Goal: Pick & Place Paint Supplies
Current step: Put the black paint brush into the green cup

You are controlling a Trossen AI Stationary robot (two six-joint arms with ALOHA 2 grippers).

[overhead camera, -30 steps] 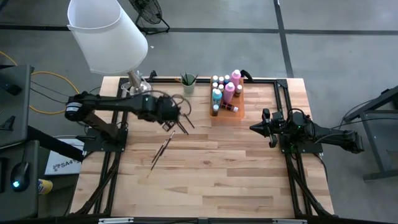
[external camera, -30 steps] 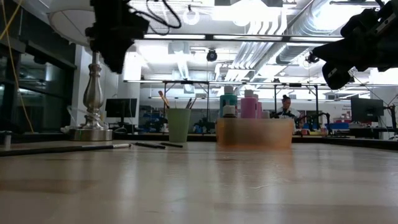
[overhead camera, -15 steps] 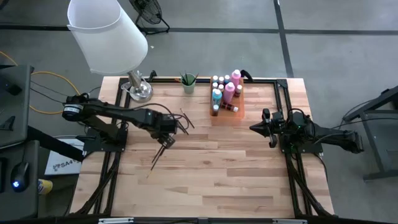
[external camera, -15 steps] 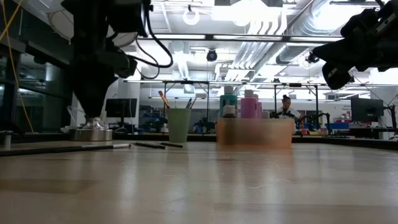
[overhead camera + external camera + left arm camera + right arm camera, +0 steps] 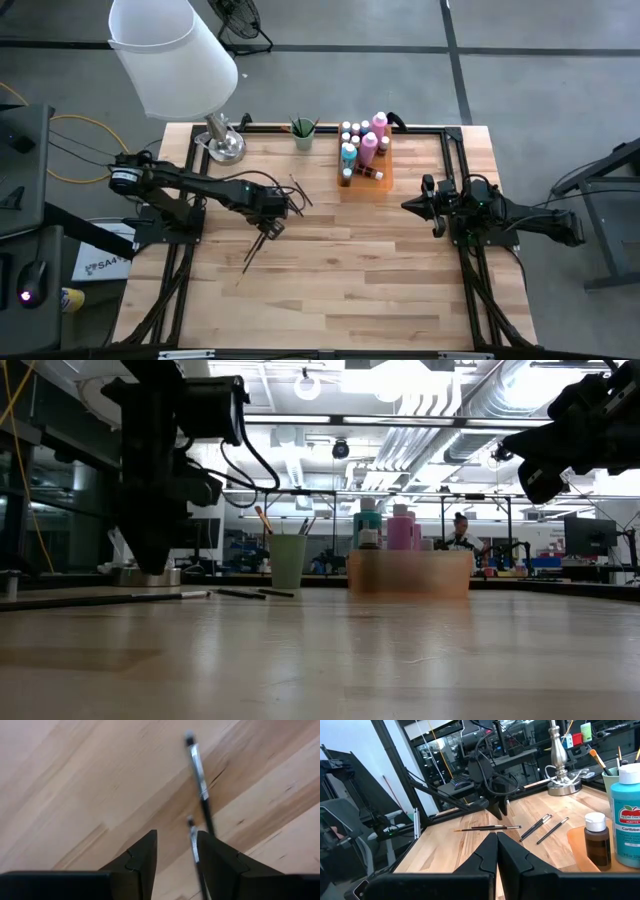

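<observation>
Below left fingers [image 5: 172, 851], parted, two paintbrushes [image 5: 197, 770] lie end-on, bristles away; right fingers [image 5: 496, 845] clenched.

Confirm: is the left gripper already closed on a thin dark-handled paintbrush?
No: the left gripper has its fingers apart above the wooden table, with the paintbrush lying loose below them.

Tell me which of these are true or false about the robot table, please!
1. The left gripper is open above paintbrushes lying on the table. True.
2. The right gripper is holding a bottle. False: it is shut and empty.
3. A green cup has brushes standing in it. True.
4. The lamp lies knocked over. False: it stands upright at the table's corner.
5. The paint bottles sit in an orange tray. True.
</observation>
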